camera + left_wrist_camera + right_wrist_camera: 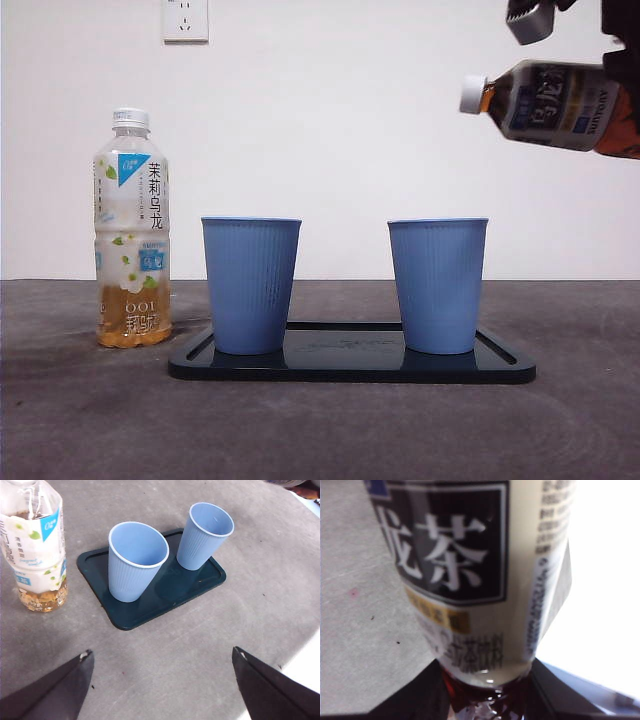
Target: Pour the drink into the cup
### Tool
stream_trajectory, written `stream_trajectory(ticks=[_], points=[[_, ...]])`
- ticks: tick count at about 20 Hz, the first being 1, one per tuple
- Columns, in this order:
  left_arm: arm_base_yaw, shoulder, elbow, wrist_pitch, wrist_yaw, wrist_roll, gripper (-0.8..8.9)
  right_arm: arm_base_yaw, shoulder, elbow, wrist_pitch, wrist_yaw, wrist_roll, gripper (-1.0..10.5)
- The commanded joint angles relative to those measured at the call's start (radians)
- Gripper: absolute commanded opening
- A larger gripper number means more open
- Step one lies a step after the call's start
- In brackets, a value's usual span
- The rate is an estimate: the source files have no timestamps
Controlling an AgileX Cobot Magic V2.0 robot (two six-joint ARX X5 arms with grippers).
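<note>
Dark tea bottle (560, 105) sits tilted, clamped in the right gripper (485, 700), above the right cup (438, 285).

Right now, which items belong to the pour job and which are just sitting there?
In play:
- dark tea bottle with white cap, tilted in the air, held by the right hand
- blue ribbed plastic cup nearest the bottle
- dark rectangular tray under both cups

Idle:
- other blue ribbed cup, maybe a target too
- pale jasmine tea bottle, upright beside the tray
- left hand, open
</note>
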Motion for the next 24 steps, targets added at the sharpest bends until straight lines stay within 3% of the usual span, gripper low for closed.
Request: stream_trajectory(ticks=[1, 3, 11, 24], points=[[-0.009, 0.003, 0.021, 0.008, 0.004, 0.008, 4.42, 0.024, 0.024, 0.034, 0.032, 0.074, -0.072, 0.2], [-0.011, 0.003, 0.021, 0.007, 0.004, 0.008, 4.42, 0.040, 0.050, 0.034, 0.033, 0.118, -0.118, 0.2], [-0.011, 0.003, 0.021, 0.007, 0.004, 0.008, 4.42, 0.063, 0.099, 0.034, 0.041, 0.182, -0.180, 0.2], [-0.011, 0.003, 0.021, 0.006, 0.004, 0.008, 4.42, 0.078, 0.113, 0.034, 0.040, 0.180, -0.181, 0.2]])
